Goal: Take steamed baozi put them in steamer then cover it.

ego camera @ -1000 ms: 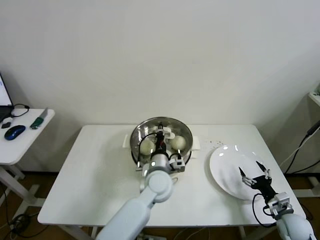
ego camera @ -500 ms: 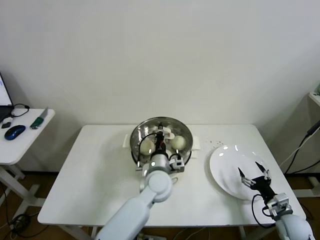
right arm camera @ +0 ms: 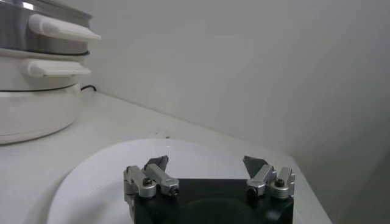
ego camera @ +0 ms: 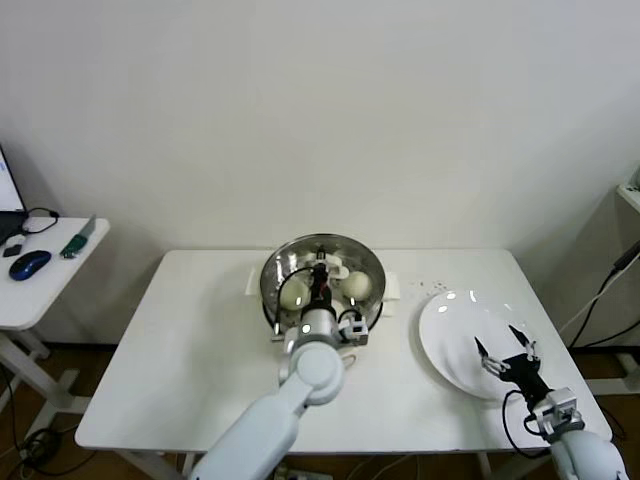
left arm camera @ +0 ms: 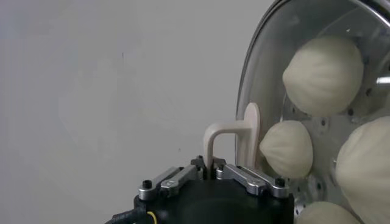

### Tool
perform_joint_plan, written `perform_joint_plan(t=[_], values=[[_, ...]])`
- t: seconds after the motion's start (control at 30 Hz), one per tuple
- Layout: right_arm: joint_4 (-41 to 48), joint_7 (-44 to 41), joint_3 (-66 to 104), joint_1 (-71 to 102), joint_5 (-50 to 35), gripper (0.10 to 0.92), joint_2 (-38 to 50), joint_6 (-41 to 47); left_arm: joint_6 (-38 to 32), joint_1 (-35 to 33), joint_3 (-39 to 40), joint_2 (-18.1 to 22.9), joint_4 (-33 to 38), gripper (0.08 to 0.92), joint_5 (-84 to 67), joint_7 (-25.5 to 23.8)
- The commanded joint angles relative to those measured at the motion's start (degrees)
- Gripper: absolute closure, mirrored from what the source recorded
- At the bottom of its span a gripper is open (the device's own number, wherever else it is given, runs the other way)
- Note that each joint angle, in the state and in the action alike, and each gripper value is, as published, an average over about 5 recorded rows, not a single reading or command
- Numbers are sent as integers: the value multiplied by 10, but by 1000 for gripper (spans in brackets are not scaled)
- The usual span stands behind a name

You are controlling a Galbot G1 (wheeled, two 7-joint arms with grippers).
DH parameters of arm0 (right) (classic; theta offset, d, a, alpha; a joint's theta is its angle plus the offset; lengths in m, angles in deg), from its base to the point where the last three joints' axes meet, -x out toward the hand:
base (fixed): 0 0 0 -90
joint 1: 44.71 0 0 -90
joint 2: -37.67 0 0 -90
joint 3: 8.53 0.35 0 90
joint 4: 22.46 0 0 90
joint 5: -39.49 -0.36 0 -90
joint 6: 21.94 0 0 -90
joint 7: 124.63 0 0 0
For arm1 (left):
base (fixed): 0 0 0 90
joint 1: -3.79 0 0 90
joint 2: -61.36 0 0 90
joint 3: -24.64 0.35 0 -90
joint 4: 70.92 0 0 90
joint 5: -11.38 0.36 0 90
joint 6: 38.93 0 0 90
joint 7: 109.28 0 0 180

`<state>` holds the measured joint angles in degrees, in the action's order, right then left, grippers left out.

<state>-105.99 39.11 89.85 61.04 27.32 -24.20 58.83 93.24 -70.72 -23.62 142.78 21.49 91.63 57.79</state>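
Observation:
The steamer (ego camera: 322, 252) stands at the table's back middle on its white pot base (right arm camera: 30, 112). The clear glass cover (left arm camera: 268, 67) lies over it, and several cream-white baozi (left arm camera: 323, 74) show through the glass; two show in the head view (ego camera: 294, 293). My left gripper (ego camera: 320, 280) is over the steamer's middle, shut on the cover's white handle (left arm camera: 228, 131); in the left wrist view the gripper (left arm camera: 210, 165) pinches the handle's post. My right gripper (ego camera: 505, 352) is open and empty above the white plate (ego camera: 450, 330); it also shows in the right wrist view (right arm camera: 207, 163).
The white plate (right arm camera: 91, 176) at the table's right holds nothing. A side table (ego camera: 40, 270) at far left carries a mouse and small items. The steamer's side handles (right arm camera: 61, 27) stick out to the left and right.
My right gripper has stayed nearly still over the plate. My left gripper stays on the cover's handle.

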Motion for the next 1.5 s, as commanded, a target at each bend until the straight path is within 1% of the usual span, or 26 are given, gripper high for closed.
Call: perform_joint_plan(t=[0.03, 0.17, 0.43, 0.6, 0.8, 0.9, 0.97, 1.0, 1.07, 1.13, 1.23, 1.3, 1.37, 1.5], values=[[-1, -1, 2, 1, 0, 203, 1, 0, 28, -2, -3, -8, 17, 840, -7, -3], [-1, -3, 3, 2, 0, 203, 2, 0, 28, -5, -1, -20, 42, 752, -14, -3], [-4, -4, 1, 1, -2, 203, 4, 4, 28, -45, -6, -51, 123, 518, -22, -14], [-18, 3, 2, 4, -15, 203, 5, 27, 28, -79, -13, -72, 186, 371, -28, -11], [-48, 20, 4, 13, -7, 203, 10, 73, 28, -155, -37, -112, 270, 212, -66, -8], [-52, 22, 5, 12, -3, 203, 9, 80, 21, -197, -68, -128, 308, 182, -103, 0], [-54, 22, 6, 11, -5, 203, 7, 79, 1, -229, -103, -137, 331, 179, -129, 22], [-56, 23, 6, 12, -10, 203, 6, 78, -16, -247, -123, -141, 338, 178, -146, 42], [-63, 24, 8, 14, -20, 203, 3, 76, -47, -281, -167, -148, 346, 177, -186, 90], [-71, 25, 8, 16, -30, 203, 2, 72, -76, -308, -211, -151, 347, 177, -258, 152], [-81, 26, 8, 17, -42, 203, 0, 65, -140, -346, -283, -142, 346, 177, -401, 242], [-85, 26, 6, 16, -44, 203, -2, 60, -199, -380, -331, -131, 348, 177, -492, 282], [-86, 26, 4, 16, -45, 203, -4, 54, -260, -412, -375, -119, 350, 177, -572, 296], [-86, 26, -4, 15, -45, 203, -9, 44, -363, -454, -450, -90, 345, 177, -730, 296]])
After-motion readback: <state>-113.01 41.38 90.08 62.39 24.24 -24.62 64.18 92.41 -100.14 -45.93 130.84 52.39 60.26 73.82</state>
